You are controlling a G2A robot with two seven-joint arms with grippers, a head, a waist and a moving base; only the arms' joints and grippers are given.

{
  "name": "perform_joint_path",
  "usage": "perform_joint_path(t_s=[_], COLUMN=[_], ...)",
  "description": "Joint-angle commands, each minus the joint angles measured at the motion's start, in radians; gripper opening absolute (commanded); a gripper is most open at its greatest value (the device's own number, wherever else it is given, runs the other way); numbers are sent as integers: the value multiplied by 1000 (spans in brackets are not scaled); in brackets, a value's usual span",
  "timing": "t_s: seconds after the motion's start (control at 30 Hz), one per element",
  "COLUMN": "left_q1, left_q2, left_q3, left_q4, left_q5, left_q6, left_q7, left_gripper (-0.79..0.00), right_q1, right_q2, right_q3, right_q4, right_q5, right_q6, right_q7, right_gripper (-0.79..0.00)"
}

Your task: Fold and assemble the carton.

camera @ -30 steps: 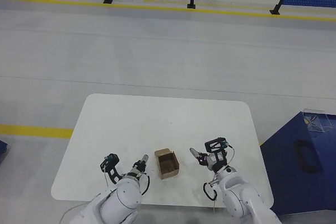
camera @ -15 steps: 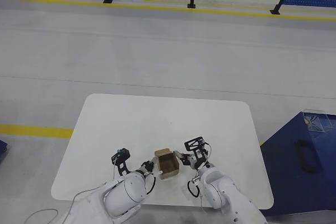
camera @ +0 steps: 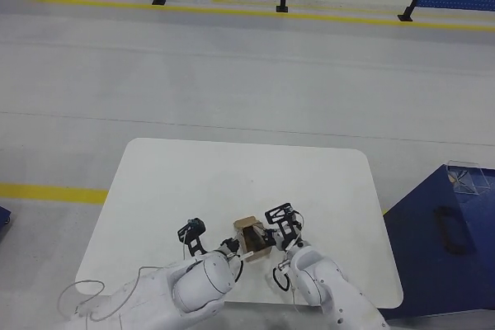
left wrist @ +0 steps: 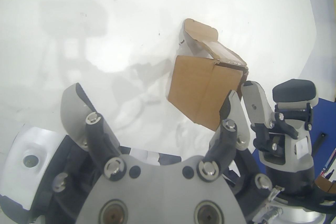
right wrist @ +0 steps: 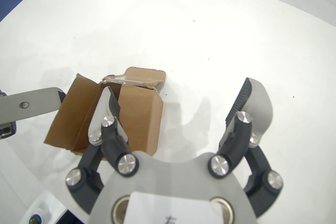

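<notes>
A small brown carton (camera: 248,236) stands open-topped near the front middle of the white table (camera: 231,173). One taped flap sticks up on its far side. My left gripper (left wrist: 152,96) is open beside the carton (left wrist: 203,88), and one of its fingers (left wrist: 233,109) touches the carton's near corner. My right gripper (right wrist: 181,93) is open on the opposite side of the carton (right wrist: 141,114). One of its fingers (right wrist: 107,101) lies over the carton's rim, the other hangs over bare table. In the top view the left gripper (camera: 231,247) and right gripper (camera: 270,238) flank the carton closely.
A dark blue box (camera: 454,239) stands off the table's right edge. The table's front edge runs beneath both arms. Bare white tabletop stretches beyond and to both sides of the carton.
Both grippers have closed in on the carton from either side; a second ago each stood clear of it. The carton has turned slightly.
</notes>
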Motion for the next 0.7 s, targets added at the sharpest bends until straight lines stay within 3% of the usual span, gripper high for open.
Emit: perform_joint_path(t_s=[0.0, 0.1, 0.4, 0.67], left_q1=[-31, -59, -97, -94], left_q2=[-7, -24, -70, -100], left_q3=[33, 61, 61, 61], left_q4=[-1, 4, 65, 148], left_q5=[-79, -166, -194, -201], left_q6=[0, 0, 0, 0], left_q7=[59, 141, 144, 144], left_gripper=[0, 0, 0, 0], right_q1=[0, 10, -47, -61], right_q2=[-1, -5, -1, 9], right_q3=[7, 3, 94, 165], right_q4=[7, 26, -40, -23], right_q5=[9, -12, 46, 18], right_q6=[0, 8, 32, 33], right_q7=[10, 21, -93, 19], right_gripper=[0, 0, 0, 0])
